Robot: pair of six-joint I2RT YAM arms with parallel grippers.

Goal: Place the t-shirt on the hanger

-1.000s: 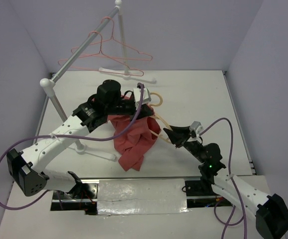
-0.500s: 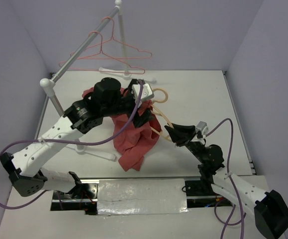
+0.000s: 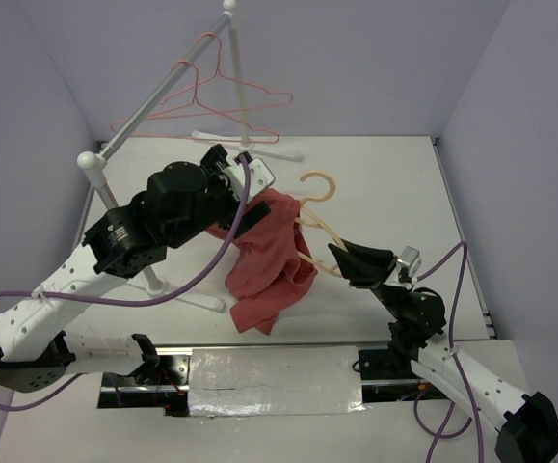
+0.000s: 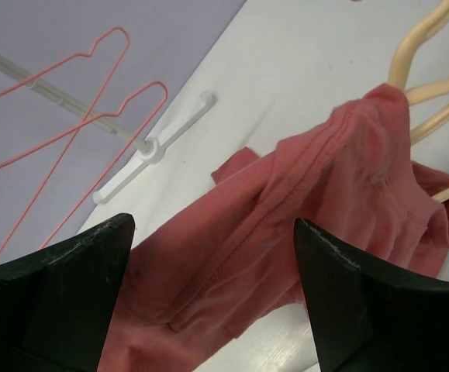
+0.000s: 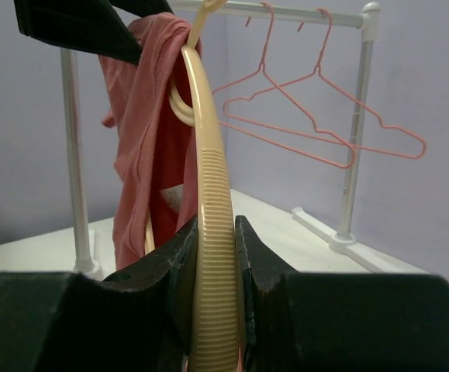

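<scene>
Above the middle of the table (image 3: pixel 394 183), the t-shirt (image 3: pixel 271 253) hangs in a bunched fold from the hanger (image 5: pixel 211 155), gathered close to the hook rather than spread along both shoulders. That uneven drape looks like the main risk. With most of the cloth on one side, it could slide down the sloping arm and drop to the table if the hanger tips or jolts.

The hanger is gripped only at its near-right end. The weight of the shirt at the far end could therefore twist it in the grip, and the ribbed surface is all that resists this.

A third hazard is snagging. The left gripper (image 4: pixel 210 232) is right at the top of the shirt, and a fingertip catching a seam as it pulls away could drag the cloth off. The rack (image 3: pixel 153 96) with its pink wire hangers (image 3: pixel 235 101) stands just beyond on the far left, within the raised left arm's swing.

The left jaws are wide apart, with the red cloth lying across the gap. The views do not show whether either finger touches it. The right gripper (image 3: pixel 348 262) is clamped on the hanger's ribbed arm, one finger pressed against each side.
</scene>
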